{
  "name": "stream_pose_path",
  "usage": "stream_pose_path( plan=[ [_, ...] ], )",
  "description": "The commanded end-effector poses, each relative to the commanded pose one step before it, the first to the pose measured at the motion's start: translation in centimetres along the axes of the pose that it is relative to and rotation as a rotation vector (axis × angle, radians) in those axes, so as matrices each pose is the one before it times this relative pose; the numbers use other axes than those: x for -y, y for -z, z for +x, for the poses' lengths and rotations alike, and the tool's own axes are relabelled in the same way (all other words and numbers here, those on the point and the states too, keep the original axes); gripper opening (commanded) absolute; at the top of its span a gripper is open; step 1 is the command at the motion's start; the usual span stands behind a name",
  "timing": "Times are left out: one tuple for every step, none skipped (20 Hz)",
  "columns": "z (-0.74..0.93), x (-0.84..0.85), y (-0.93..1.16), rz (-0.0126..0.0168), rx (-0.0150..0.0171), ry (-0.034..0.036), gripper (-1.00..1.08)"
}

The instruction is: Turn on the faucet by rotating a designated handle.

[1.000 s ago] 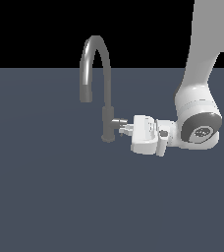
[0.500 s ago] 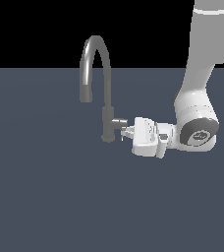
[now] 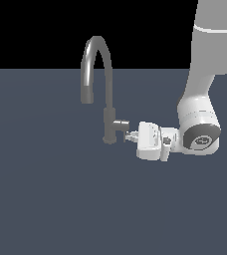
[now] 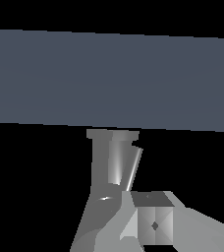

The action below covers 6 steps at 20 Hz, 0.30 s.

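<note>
Since a second ago the gripper point(image 3: 131, 135) has dipped slightly, tilting beside the handle point(image 3: 120, 123). Its fingertips meet the stub's end on the faucet point(image 3: 96, 74). Whether they clasp anything cannot be told.

Faucet point(image 3: 96, 60): grey brushed-looking metal is being shown, smooth, with a soft sheen running along the arched spout and a darker, duller tone on the column. Handle point(image 3: 119, 123): the same grey metal is being displayed, smooth, matt in the exterior view, a bright streak being caught in the wrist view point(image 4: 115, 160). Gripper point(image 3: 130, 135): a white, smooth, plastic-like shell is being presented, faintly glossy; fingertips are being rendered in pale grey. Ground surface point(image 3: 46, 199): a flat slate-blue finish is being shown, matt, untextured.
</note>
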<state>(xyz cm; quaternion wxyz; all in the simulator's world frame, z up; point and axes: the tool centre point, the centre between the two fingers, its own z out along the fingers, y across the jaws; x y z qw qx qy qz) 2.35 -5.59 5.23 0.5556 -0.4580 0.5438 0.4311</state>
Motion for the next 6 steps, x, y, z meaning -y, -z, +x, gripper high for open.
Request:
stream_pose_path(
  plan=[
    [1.732,-0.236,-1.36,-0.01309,0.01663,-0.0255,-1.0],
    [0.339,0.111,-0.019,0.00048,-0.00122,-0.00334,-1.0],
    [0.334,0.11,-0.019,0.00047,-0.0012,-0.00328,-1.0],
    [0.333,0.11,-0.018,0.00046,-0.0012,-0.00328,-1.0],
    [0.331,0.109,-0.017,0.00046,-0.00121,-0.00328,-1.0],
    [0.0,0.0,0.0,0.0,0.0,0.0,-1.0]
  ],
)
